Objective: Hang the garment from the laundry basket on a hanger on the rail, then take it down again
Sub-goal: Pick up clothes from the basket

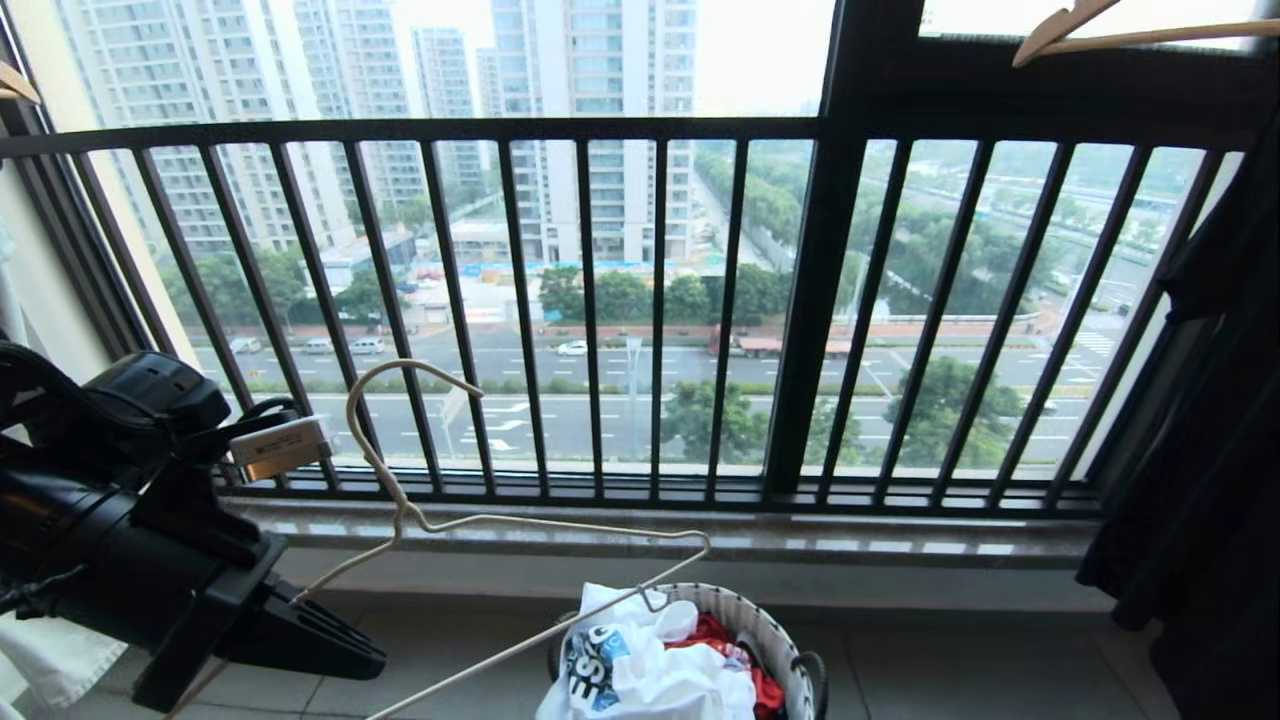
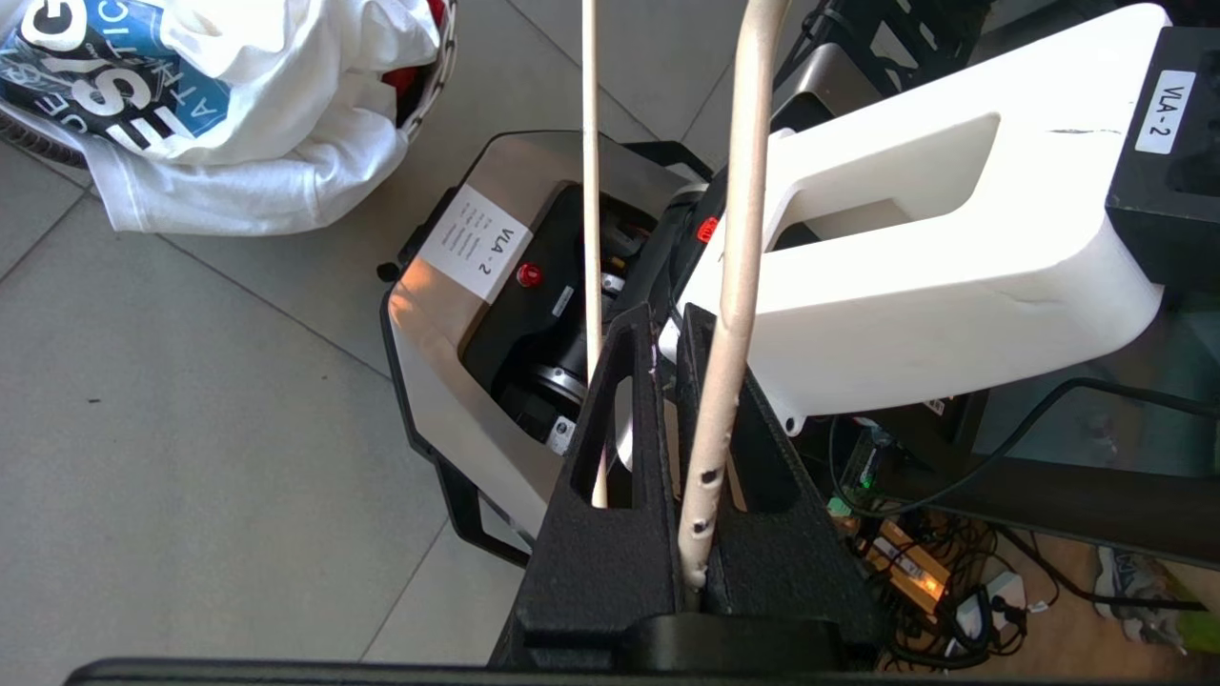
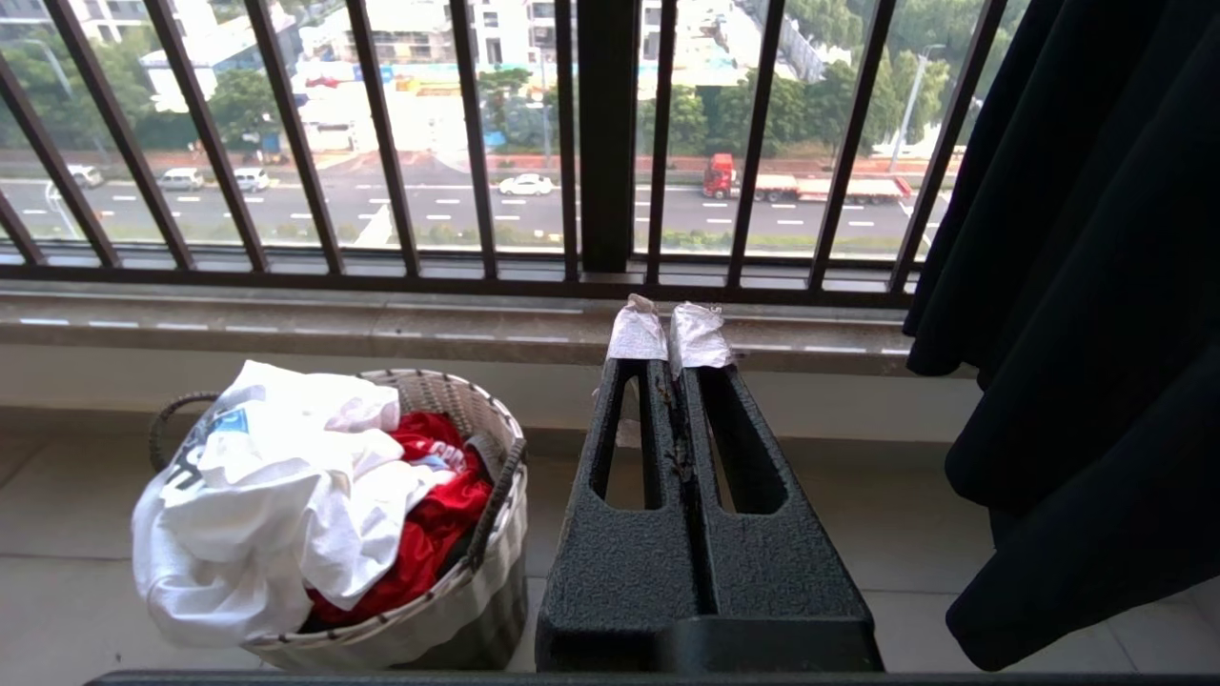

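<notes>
The garment [image 1: 660, 672], a crumpled white T-shirt with a dark blue print, lies on top of the laundry basket [image 1: 772, 632] on the floor below the window. It also shows in the left wrist view [image 2: 286, 124] and the right wrist view [image 3: 276, 495]. My left gripper [image 1: 375, 660] at the lower left is shut on the hanger [image 1: 404, 508], a thin cream wire one. The wire runs between its jaws [image 2: 664, 319], and one shoulder of the hanger reaches over the basket. My right gripper [image 3: 670, 335] is shut and empty, to the right of the basket [image 3: 457, 610]. The rail is out of view.
A black window railing [image 1: 640, 300] of vertical bars stands over a stone sill [image 1: 900, 540] behind the basket. A black garment [image 1: 1220, 450] hangs at the right. A wooden hanger [image 1: 1060, 30] shows at the top right. My own base [image 2: 448, 314] is below the left gripper.
</notes>
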